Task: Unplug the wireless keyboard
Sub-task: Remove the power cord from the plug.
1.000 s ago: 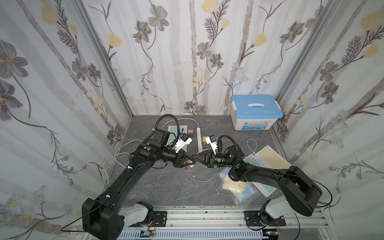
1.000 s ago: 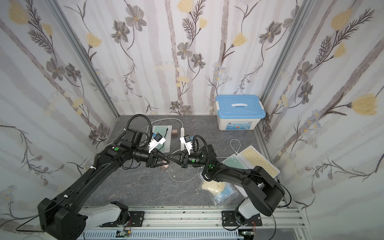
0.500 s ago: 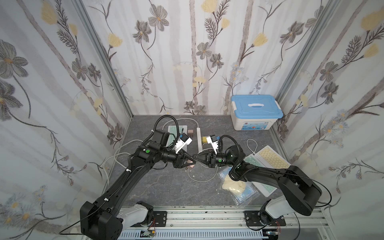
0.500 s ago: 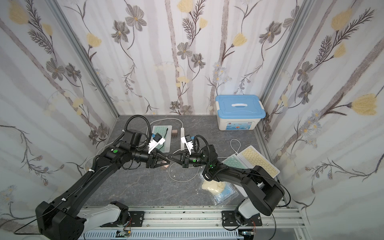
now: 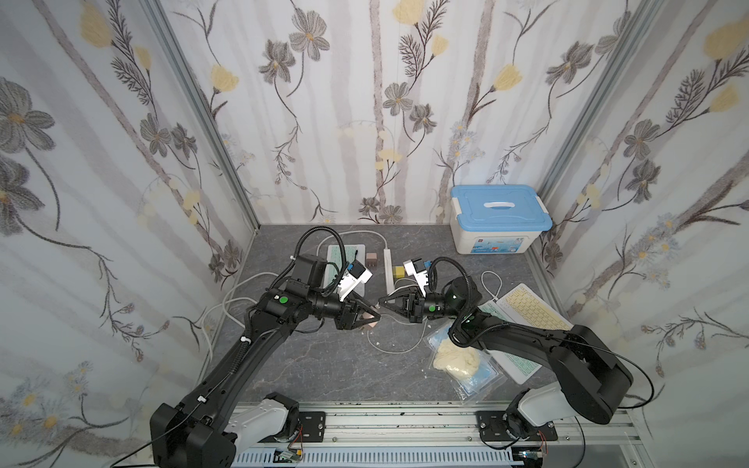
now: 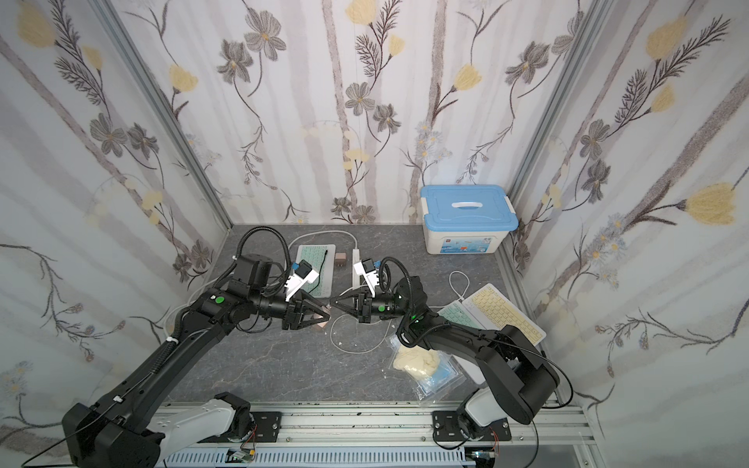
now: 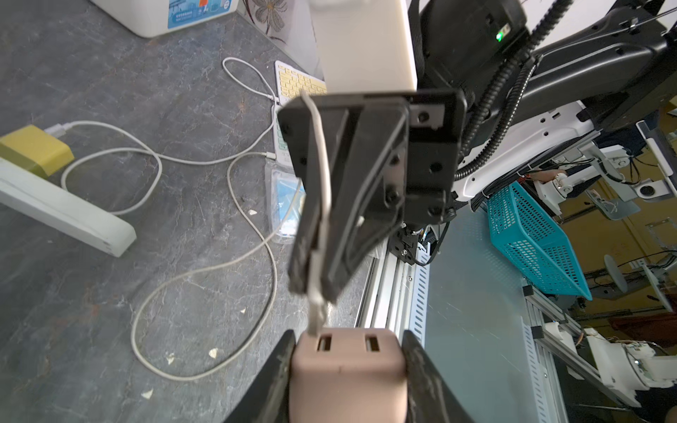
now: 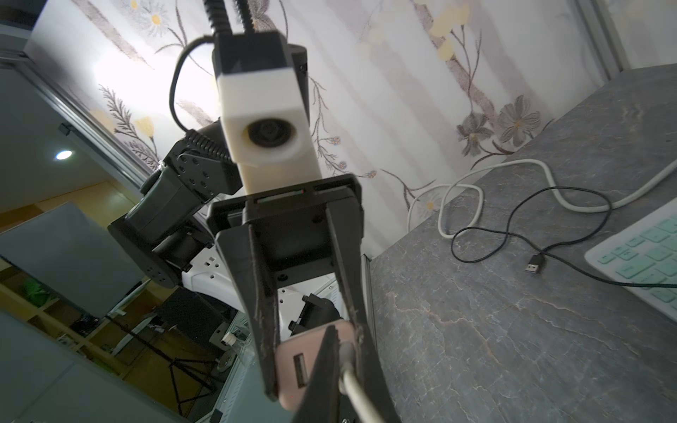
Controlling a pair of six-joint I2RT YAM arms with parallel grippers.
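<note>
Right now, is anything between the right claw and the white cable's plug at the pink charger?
Nothing visible. The right claw is shut on the white cable at the plug, against the pink charger gripped in the left claw.

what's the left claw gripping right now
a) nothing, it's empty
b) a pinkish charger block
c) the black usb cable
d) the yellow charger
b: in the left wrist view the left claw is clamped on both sides of the pinkish charger block, while the right claw pinches the white cable just at its ports.
</note>
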